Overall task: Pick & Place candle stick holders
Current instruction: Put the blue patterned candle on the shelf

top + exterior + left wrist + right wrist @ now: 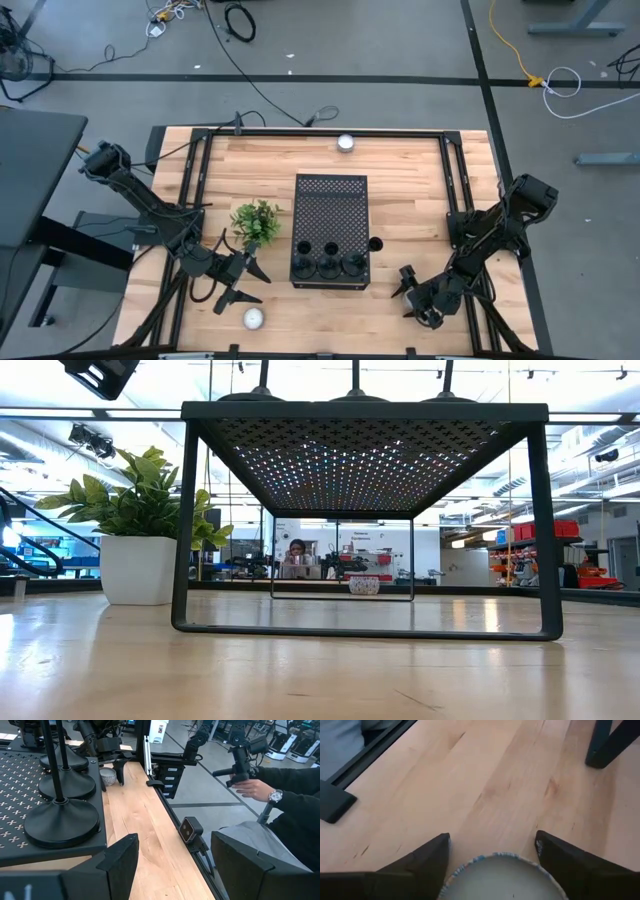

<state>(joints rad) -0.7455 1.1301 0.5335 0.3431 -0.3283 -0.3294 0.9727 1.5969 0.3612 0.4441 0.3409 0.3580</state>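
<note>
- Wooden table (420, 190) carries a black perforated box (330, 205) at its middle, a potted plant (256, 222) beside it.
- Three candle stick holders (328, 264) stand in a row on the box's front edge; a fourth holder (375, 244) stands on the wood just beside the box.
- Left gripper (243, 283) is raised, fingers spread and empty; the row of holders is close on its inner side, a white candle (253, 318) near it.
- Right gripper (410, 288) sits low, fingers spread around a small white candle (502, 877) without visibly pressing it; the fourth holder is near, toward the box.
- A person's hand (255, 789) shows beyond the table edge.
</note>
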